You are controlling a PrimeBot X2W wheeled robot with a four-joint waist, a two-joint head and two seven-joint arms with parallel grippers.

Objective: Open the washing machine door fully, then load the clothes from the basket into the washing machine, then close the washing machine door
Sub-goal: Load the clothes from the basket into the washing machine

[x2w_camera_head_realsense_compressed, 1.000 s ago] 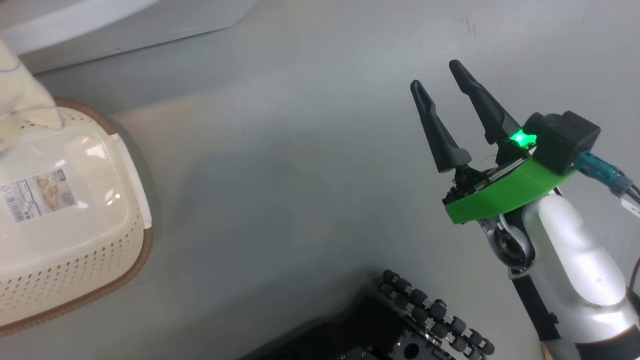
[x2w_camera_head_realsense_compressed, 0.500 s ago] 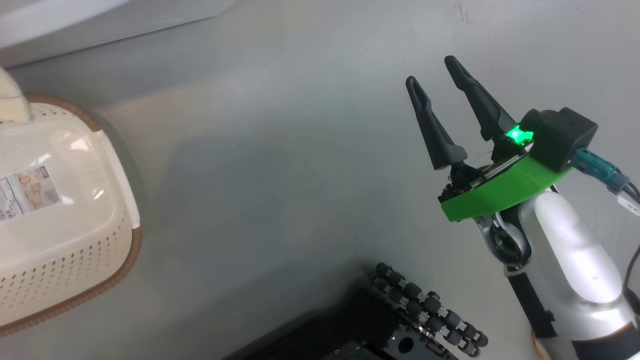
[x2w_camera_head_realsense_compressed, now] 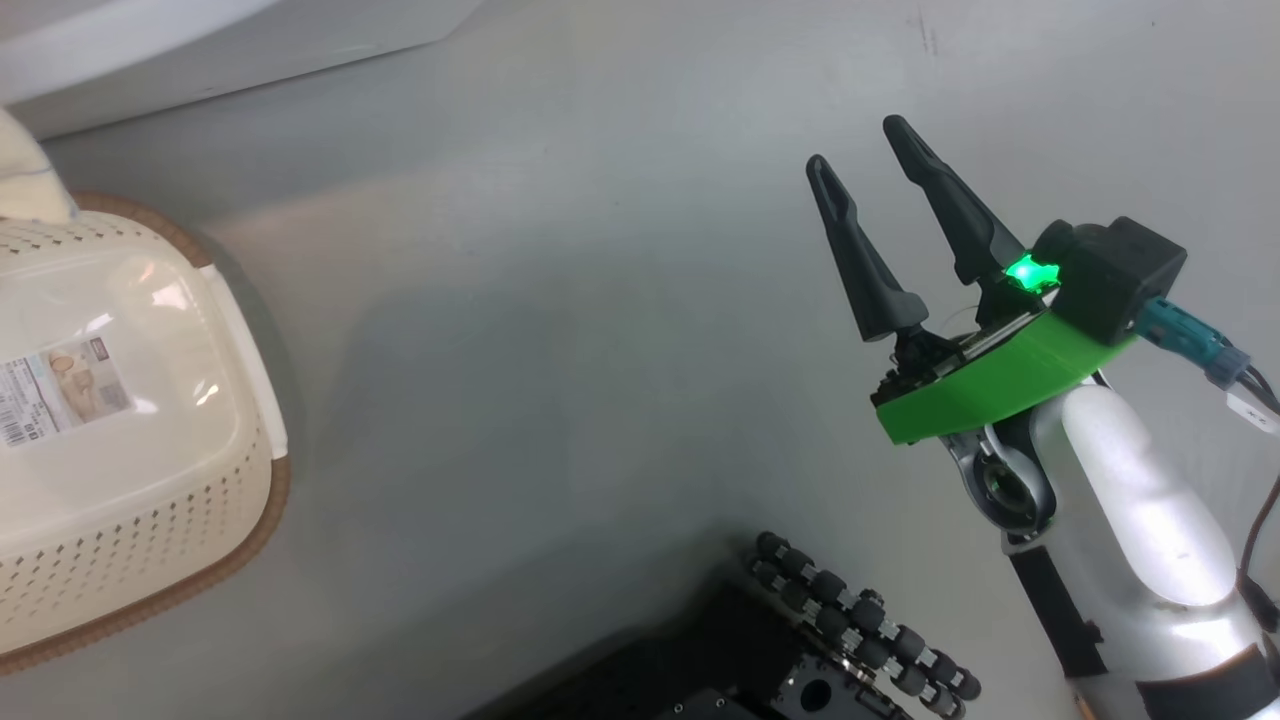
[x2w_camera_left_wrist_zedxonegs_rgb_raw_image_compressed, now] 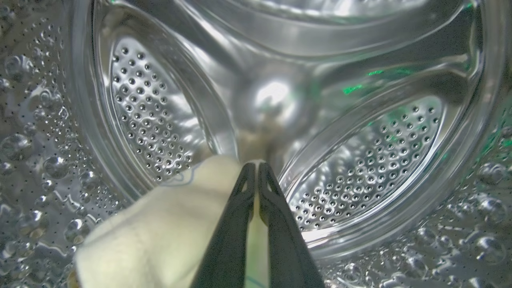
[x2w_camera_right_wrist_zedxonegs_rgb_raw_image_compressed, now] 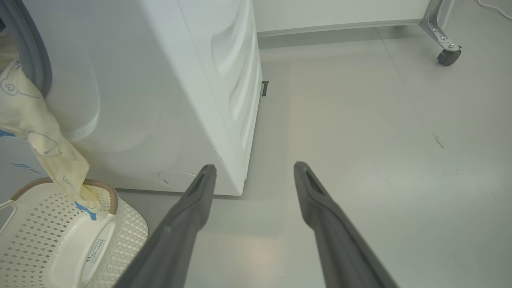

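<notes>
The left hand [x2w_camera_left_wrist_zedxonegs_rgb_raw_image_compressed: 256, 166] was clamped tight on the clothes [x2w_camera_left_wrist_zedxonegs_rgb_raw_image_compressed: 168, 224], deep in the drum [x2w_camera_left_wrist_zedxonegs_rgb_raw_image_compressed: 152, 120], with cloth bunched just to its left. The right hand [x2w_camera_head_realsense_compressed: 854, 145] stood wide and empty over the floor [x2w_camera_head_realsense_compressed: 600, 300]. Far to its left, a tail of cloth hung from the washer [x2w_camera_right_wrist_zedxonegs_rgb_raw_image_compressed: 160, 80] into the basket [x2w_camera_right_wrist_zedxonegs_rgb_raw_image_compressed: 115, 202]. The left hand would do best to push further in before letting go, so the tail follows inside.

A smooth pale grey floor [x2w_camera_right_wrist_zedxonegs_rgb_raw_image_compressed: 400, 120] stretches to a low white panel [x2w_camera_right_wrist_zedxonegs_rgb_raw_image_compressed: 340, 12] at the far side, where a silver metal leg [x2w_camera_right_wrist_zedxonegs_rgb_raw_image_compressed: 434, 20] ends in a dark caster wheel [x2w_camera_right_wrist_zedxonegs_rgb_raw_image_compressed: 447, 57]. A thin white cable [x2w_camera_right_wrist_zedxonegs_rgb_raw_image_compressed: 496, 7] lies in the corner beyond it. Short dark scuff marks [x2w_camera_right_wrist_zedxonegs_rgb_raw_image_compressed: 440, 141] streak the glossy surface, which catches soft light.
</notes>
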